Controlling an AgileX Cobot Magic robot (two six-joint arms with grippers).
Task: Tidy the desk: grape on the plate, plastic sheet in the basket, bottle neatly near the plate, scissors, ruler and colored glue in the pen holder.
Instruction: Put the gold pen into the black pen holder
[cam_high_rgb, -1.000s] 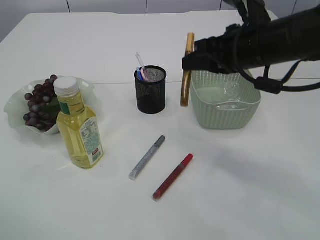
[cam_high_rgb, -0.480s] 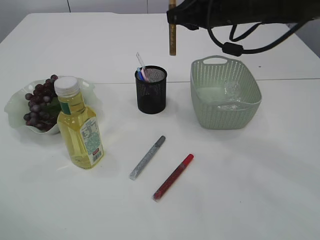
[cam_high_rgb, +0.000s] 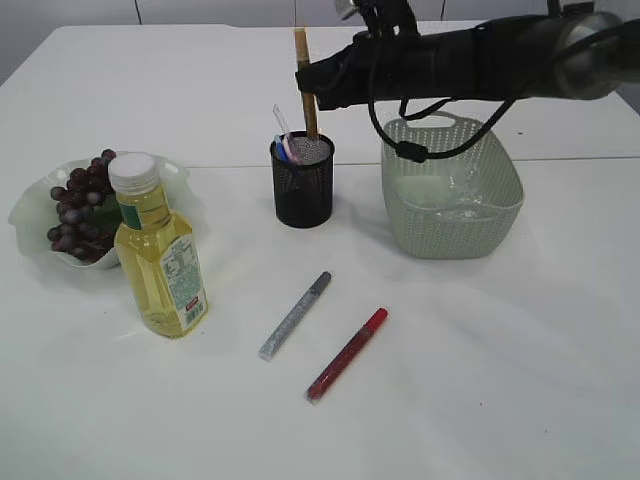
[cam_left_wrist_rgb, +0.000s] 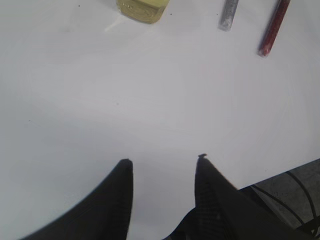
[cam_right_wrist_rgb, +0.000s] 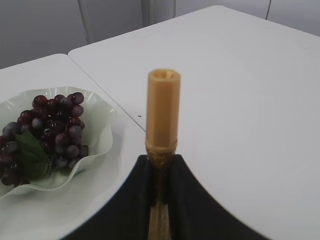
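Pen holder (cam_high_rgb: 302, 182) (already holding items) flanked by basket (cam_high_rgb: 450, 190) right, bottle (cam_high_rgb: 157, 250) left; gold glue stick (cam_high_rgb: 304, 80) clamped upright in right gripper (cam_high_rgb: 312, 82), above holder.

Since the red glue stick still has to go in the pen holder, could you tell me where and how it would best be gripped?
Probably at mid-barrel, from straight above. The red glue stick lies flat on the table, slanting from lower left to upper right, so the jaws should close across its narrow width, square to that slant. The silver stick lies apart on its left, leaving room for a finger on either side.
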